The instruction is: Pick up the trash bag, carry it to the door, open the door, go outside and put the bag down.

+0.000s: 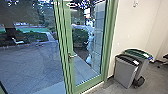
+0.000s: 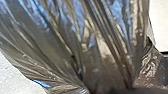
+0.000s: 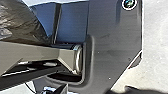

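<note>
Outside lies a paved yard; rightward come the shut door, its handle, then two bins, probably kept by the wall to free the way out. The left wrist view adds the trash bag close up, folds gathered, hanging from the left claw, likely for carrying. The left claw grips the bag; the right claw's grip can't be told.
</note>
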